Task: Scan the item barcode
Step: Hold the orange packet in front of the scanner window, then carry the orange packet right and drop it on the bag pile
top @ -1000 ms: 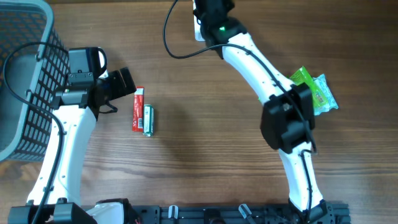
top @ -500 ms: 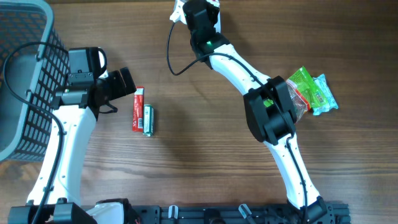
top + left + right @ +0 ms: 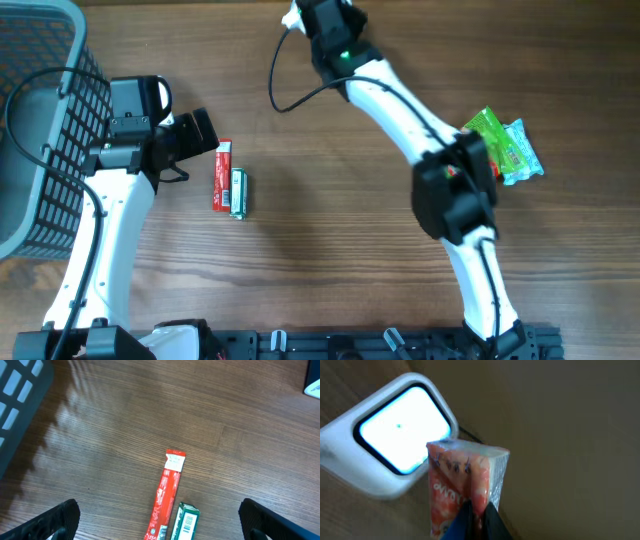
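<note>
Partly behind clamped packet: scanner; stick, box, basket leftward.

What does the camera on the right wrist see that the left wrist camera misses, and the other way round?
Only the right wrist view shows the lit window of a white scanner, and an orange snack packet pinched between the right fingers, held near it. Only the left wrist view shows a red stick packet and a green box lying side by side, a corner of the grey basket, and the left fingers spread wide, holding nothing. Both show the brown wooden table.
</note>
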You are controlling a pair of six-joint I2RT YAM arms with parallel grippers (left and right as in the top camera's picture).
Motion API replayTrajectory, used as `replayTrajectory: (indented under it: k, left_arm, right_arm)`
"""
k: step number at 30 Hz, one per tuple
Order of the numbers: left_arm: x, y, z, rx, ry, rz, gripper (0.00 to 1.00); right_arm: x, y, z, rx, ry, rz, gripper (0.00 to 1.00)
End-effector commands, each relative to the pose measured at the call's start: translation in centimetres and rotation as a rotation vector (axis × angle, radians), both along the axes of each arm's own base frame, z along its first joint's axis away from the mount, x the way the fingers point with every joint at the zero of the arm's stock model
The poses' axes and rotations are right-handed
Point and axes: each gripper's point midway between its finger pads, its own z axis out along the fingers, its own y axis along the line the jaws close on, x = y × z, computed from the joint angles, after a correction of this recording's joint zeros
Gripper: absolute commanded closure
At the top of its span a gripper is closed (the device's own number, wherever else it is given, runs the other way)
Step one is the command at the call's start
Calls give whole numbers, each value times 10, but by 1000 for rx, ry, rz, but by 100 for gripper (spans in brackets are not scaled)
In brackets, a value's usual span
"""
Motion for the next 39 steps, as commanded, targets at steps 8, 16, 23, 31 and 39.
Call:
replayTrajectory:
  k: [8, 16, 23, 31, 39]
  left_arm:
    - [0, 3, 1, 17, -5, -4, 0]
    - [0, 3, 1, 17, -5, -4, 0]
    - [0, 3, 1, 17, -4, -4, 0]
    - [0, 3, 1, 17, -4, -4, 0]
    - [0, 3, 1, 17, -4, -4, 0]
  right_arm:
    - [-175, -84, 47, 462, 528, -393, 96]
    - [-221, -181, 6, 607, 791, -818, 96]
    - [-235, -248, -51, 643, 843, -1019, 94]
    - [-246, -276, -101, 668, 848, -1101, 44]
    - [-227, -223, -84, 907, 893, -942, 27]
